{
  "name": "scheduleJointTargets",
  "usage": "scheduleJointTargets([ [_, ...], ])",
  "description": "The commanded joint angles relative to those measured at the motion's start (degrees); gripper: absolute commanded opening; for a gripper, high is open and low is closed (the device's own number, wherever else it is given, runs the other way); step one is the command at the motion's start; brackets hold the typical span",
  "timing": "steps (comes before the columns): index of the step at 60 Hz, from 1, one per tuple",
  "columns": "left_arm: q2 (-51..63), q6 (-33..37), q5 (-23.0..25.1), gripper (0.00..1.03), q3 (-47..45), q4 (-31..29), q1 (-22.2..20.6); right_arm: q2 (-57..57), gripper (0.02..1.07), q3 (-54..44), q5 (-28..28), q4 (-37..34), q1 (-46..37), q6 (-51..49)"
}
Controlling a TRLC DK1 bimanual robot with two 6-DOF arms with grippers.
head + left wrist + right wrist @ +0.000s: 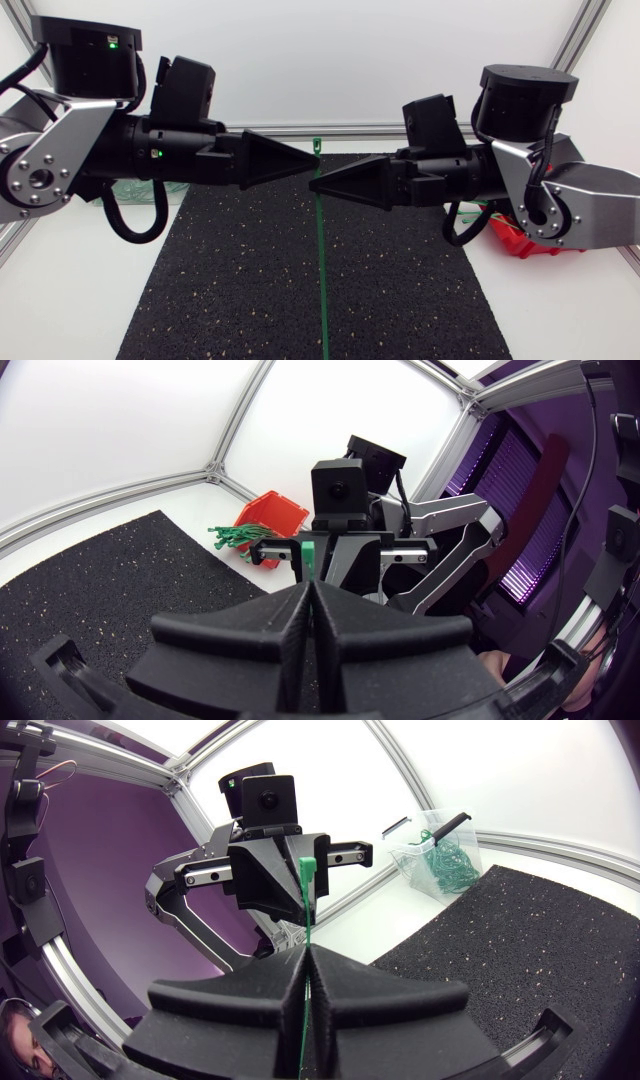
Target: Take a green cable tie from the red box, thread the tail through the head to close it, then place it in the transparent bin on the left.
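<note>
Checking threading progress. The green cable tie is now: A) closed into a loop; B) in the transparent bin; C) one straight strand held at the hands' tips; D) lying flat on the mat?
C: the cable tie runs straight from the meeting tips of the left hand and right hand over the black mat, with no loop.

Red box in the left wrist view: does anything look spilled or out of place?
Yes: a bunch of green cable ties pokes out over the rim of the red box, toward the black mat, instead of lying wholly inside.
</note>
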Motion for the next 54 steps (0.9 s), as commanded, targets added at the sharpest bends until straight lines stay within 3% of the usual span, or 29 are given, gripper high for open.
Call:
scheduleJointTargets([
  [1, -1.33, -1.35, 0.03, 0.04, -0.52, 0.65, 0.37, 0.08, 0.08, -1.18, -0.61, 0.1, 1.2, 1.16],
  [8, -1.94, -1.35, 0.03, 0.04, -0.52, -0.14, 1.51, -0.36, 0.08, -1.0, -1.23, -0.16, -0.03, 1.07],
  [15, -2.73, -1.0, 0.03, 0.04, -0.69, -0.75, 3.1, -0.63, 0.25, -0.38, -2.28, -1.22, -1.43, -0.78],
  [18, -3.35, -0.12, 0.03, 0.04, -0.69, -1.37, 3.62, -0.71, 0.51, -0.03, -2.37, -2.09, -1.61, -1.92],
  [20, -3.88, 0.23, 0.03, 0.04, -0.78, -1.63, 3.97, -0.89, 0.83, 0.05, -2.28, -2.8, -1.52, -3.24],
  [22, -4.32, 0.32, 0.03, 0.04, -1.04, -1.63, 4.15, -1.15, 1.07, 0.14, -2.37, -3.68, -1.43, -4.47],
  [35, -5.99, 1.2, 0.11, 0.04, -1.83, -3.92, 5.29, -1.77, 1.03, 1.11, -2.81, -11.5, -0.12, -13.87],
  [47, -2.56, 5.33, 1.52, 0.04, 3.26, -15.87, 8.28, -2.3, 1.03, 2.6, -2.37, -18.97, -0.82, -23.28],
  [54, -0.01, 9.11, 1.52, 0.04, 7.39, -23.43, 9.86, -2.91, 1.03, 4.89, 2.64, -31.54, -0.47, -35.76],
])
